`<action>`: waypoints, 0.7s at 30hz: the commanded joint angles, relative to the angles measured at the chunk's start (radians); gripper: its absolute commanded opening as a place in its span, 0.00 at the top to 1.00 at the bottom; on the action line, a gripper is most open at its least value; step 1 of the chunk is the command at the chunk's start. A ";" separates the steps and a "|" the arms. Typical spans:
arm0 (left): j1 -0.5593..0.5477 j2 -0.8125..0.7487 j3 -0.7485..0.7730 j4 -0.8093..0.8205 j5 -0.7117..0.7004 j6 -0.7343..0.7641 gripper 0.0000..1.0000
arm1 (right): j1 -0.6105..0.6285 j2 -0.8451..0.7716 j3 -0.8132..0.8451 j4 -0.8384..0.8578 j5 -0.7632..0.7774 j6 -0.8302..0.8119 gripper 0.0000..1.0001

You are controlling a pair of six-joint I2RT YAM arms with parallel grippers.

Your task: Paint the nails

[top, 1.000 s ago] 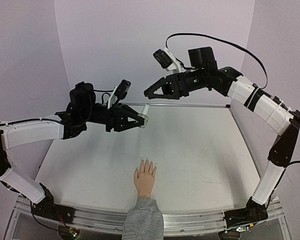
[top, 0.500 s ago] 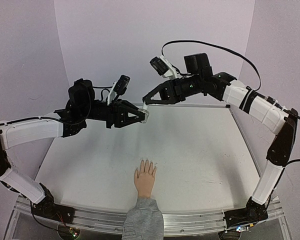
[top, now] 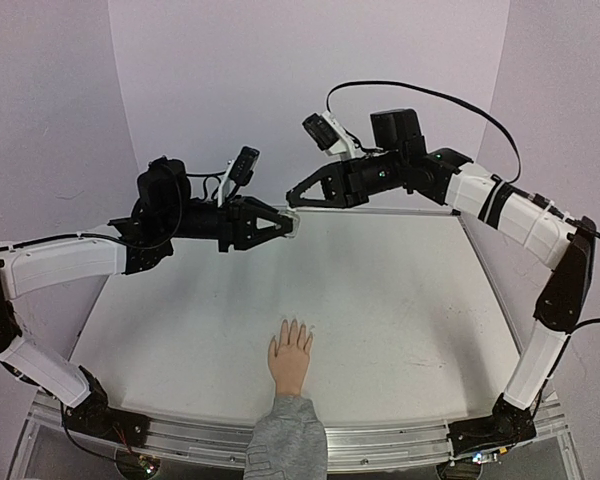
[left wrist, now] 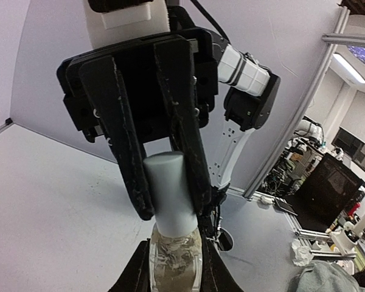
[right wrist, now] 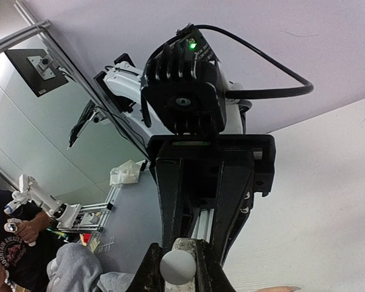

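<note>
Around my work: the room and a small bottle.
A white tabletop (top: 400,300) lies before me, with pale lilac walls (top: 230,80) on three sides and a metal rail (top: 400,440) along its near edge. A small clear bottle (left wrist: 173,261) with a white cap (left wrist: 169,188) is up in the air over the far side. Past the walls I see a person in dark clothes (right wrist: 12,249).

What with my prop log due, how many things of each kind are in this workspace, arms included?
Arms: 2 (left arm, right arm)
Bottle, cap on: 1
Hand: 1
Table: 1
Total: 5
</note>
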 commanded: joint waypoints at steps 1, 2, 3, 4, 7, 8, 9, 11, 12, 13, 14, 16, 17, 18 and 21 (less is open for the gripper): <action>0.036 -0.022 0.054 0.033 -0.254 -0.007 1.00 | 0.015 -0.032 -0.042 0.014 0.058 -0.035 1.00; 0.036 -0.015 0.072 0.012 -0.289 0.016 1.00 | 0.015 -0.022 -0.046 0.010 0.082 -0.040 1.00; 0.037 -0.007 0.092 -0.018 -0.333 0.046 1.00 | 0.015 -0.010 -0.048 0.001 0.101 -0.050 1.00; 0.037 0.003 0.110 -0.037 -0.386 0.071 1.00 | 0.016 0.003 -0.050 -0.006 0.137 -0.068 1.00; 0.037 0.046 0.160 -0.071 -0.555 0.183 1.00 | 0.030 0.062 -0.038 -0.076 0.287 -0.106 1.00; 0.037 0.065 0.180 -0.074 -0.615 0.223 1.00 | 0.040 0.087 -0.019 -0.099 0.366 -0.099 1.00; 0.030 0.088 0.200 -0.076 -0.671 0.284 1.00 | 0.059 0.121 0.021 -0.139 0.462 -0.089 1.00; 0.008 0.151 0.253 -0.073 -0.826 0.433 1.00 | 0.137 0.189 0.131 -0.233 0.803 -0.045 1.00; 0.004 0.187 0.279 -0.069 -0.866 0.476 1.00 | 0.182 0.218 0.175 -0.257 0.967 -0.004 1.00; 0.000 0.222 0.296 -0.063 -0.901 0.496 1.00 | 0.219 0.239 0.204 -0.272 1.122 0.066 1.00; -0.003 0.248 0.312 -0.041 -0.918 0.521 1.00 | 0.242 0.252 0.220 -0.276 1.225 0.147 1.00; -0.004 0.279 0.310 0.024 -0.921 0.509 1.00 | 0.258 0.274 0.246 -0.268 1.327 0.270 1.00; -0.004 0.287 0.311 0.035 -0.918 0.499 1.00 | 0.260 0.283 0.253 -0.266 1.352 0.307 1.00; -0.004 0.289 0.311 0.039 -0.910 0.481 1.00 | 0.261 0.292 0.268 -0.265 1.369 0.329 1.00; -0.004 0.282 0.282 0.054 -0.891 0.435 1.00 | 0.261 0.310 0.328 -0.268 1.384 0.337 0.91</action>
